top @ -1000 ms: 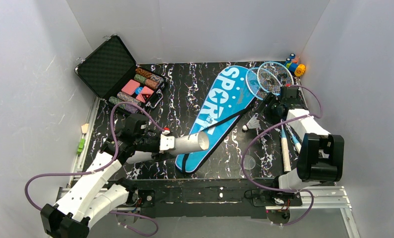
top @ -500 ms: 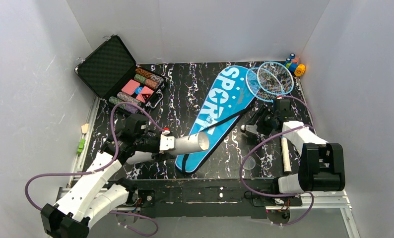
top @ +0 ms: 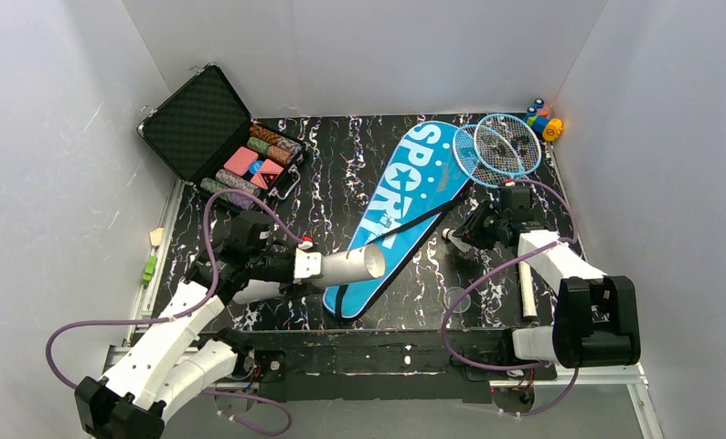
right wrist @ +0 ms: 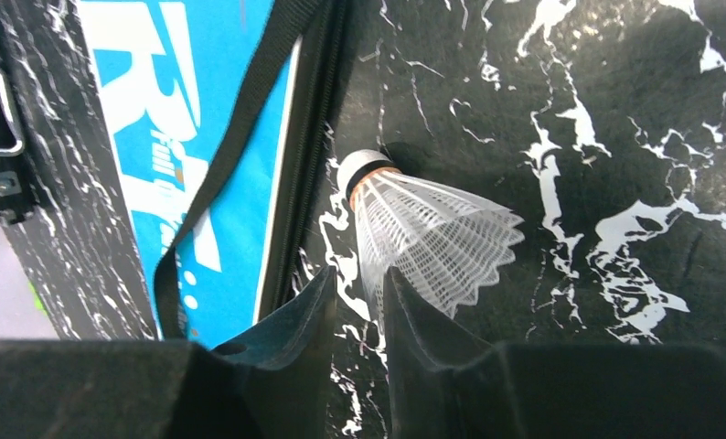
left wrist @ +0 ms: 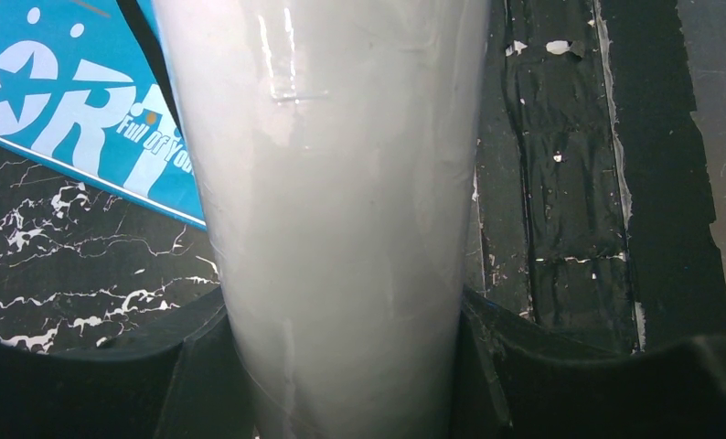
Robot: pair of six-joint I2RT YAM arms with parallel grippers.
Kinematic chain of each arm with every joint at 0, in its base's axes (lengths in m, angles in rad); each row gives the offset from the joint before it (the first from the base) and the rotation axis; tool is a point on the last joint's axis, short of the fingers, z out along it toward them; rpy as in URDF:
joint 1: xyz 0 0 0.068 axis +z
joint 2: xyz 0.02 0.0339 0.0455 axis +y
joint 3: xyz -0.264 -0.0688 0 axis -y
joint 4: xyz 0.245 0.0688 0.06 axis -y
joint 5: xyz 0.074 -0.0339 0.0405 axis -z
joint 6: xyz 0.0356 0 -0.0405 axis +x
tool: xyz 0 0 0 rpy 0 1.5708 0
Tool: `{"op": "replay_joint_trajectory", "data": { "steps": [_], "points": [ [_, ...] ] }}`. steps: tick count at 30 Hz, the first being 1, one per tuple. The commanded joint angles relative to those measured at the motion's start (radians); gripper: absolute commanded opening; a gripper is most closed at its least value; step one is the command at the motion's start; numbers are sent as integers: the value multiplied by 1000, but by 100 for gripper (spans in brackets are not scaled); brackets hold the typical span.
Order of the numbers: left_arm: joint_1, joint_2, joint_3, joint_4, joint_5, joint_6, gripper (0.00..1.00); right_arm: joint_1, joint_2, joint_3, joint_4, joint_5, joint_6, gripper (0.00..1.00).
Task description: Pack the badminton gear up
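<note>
Two roles were shared out: the left gripper (top: 303,263) was clamped round the middle of the tube (top: 350,264), keeping it nearly level above the near end of the bag (top: 405,206), with its open mouth turned across the bag toward the other arm, probably so that it could be loaded. Just off the right edge of the bag, beside the strap (right wrist: 250,119), the right gripper (right wrist: 357,302) had its fingers almost together on the rim of the skirt of the shuttlecock (right wrist: 428,233), cork pointing away from the wrist. That grip looked suited to feeding it into the tube cork first. Whether it was clear of the table could not be told. Both rackets (top: 496,146) lay overlapped just right of the wide far end of the bag, untouched, so the bag would presumably be filled last
</note>
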Motion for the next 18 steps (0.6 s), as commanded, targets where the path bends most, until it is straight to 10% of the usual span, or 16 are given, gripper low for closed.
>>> {"op": "replay_joint_trajectory", "data": {
  "steps": [1,7,14,18],
  "points": [
    [1,-26,8,21,31,1,0,6,13,-14,23,16,11,37],
    [1,-30,3,21,33,3,0,15,36,-16,49,20,41,37],
    [2,-26,4,21,21,9,0,45,-84,8,-23,31,48,1],
    [2,-19,2,22,24,17,0,99,-216,80,-143,15,41,1]
  ]
}}
